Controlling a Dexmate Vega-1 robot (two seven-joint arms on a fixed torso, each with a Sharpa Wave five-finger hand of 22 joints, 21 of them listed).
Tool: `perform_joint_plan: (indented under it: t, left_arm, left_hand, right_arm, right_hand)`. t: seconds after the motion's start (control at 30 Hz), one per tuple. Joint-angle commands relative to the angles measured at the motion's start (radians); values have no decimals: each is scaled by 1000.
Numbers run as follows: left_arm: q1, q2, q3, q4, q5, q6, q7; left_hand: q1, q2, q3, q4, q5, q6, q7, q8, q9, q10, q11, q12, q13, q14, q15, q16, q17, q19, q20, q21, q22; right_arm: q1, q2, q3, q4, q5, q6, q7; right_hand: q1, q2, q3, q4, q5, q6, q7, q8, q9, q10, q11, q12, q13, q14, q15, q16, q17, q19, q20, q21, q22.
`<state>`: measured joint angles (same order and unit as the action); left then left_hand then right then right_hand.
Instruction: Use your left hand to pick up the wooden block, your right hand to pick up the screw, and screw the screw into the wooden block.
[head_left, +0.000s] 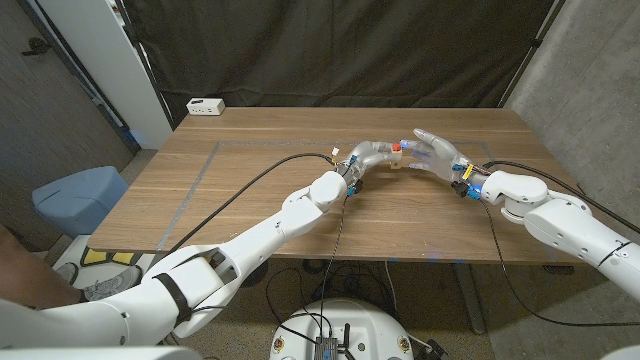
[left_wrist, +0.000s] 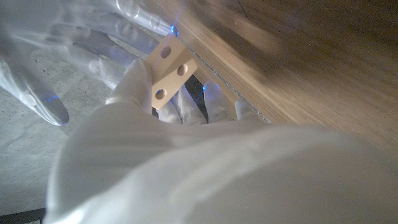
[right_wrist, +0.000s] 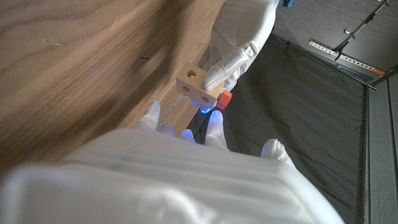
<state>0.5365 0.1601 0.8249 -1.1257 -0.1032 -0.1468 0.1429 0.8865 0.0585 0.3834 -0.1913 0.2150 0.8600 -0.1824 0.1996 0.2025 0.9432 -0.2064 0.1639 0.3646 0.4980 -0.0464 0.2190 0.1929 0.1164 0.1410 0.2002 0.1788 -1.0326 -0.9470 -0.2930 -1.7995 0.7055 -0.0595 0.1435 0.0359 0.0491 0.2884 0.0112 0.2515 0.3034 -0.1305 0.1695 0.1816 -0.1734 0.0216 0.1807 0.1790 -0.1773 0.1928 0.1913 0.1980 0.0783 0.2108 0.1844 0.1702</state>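
A wooden table (head_left: 250, 190) with a plank-grain top carries the scene, set before a dark curtain. Pale tape lines (head_left: 215, 155) run on its surface, one along the far side and one running toward the near edge on the robot's left. A small white box (head_left: 205, 106) sits on the far left corner. Black cables (head_left: 240, 190) trail across the top on both sides.

No text, label, brand, number or sign can be read anywhere in these views.
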Motion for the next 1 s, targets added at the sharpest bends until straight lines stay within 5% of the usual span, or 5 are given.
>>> perform_joint_plan:
  t: [0.03, 1.0]
  left_arm:
    - [8, 3, 0, -14, 2, 11, 7]
    - [22, 8, 2, -36, 3, 23, 15]
  left_hand:
    - [-34, 71, 42, 34, 5, 70, 59, 6, 1, 14, 1, 71, 174, 7, -64, 3, 3, 3, 4, 7, 5]
    - [-35, 72, 43, 35, 5, 69, 60, 6, 1, 12, 2, 71, 175, 6, -62, 3, 3, 3, 4, 7, 5]
  right_arm:
    - [12, 0, -9, 9, 5, -1, 15]
    - [-27, -17, 12, -14, 17, 11, 1]
  right_hand:
    - [-5, -2, -5, 2, 7, 0, 3, 9, 2, -71, -2, 0, 4, -68, 10, -2, 4, -8, 4, -6, 2]
    - [-4, 4, -8, 9, 12, 55, 14, 30, 2, -47, -15, 13, 4, -60, 3, 7, 3, -18, 2, 0, 3]
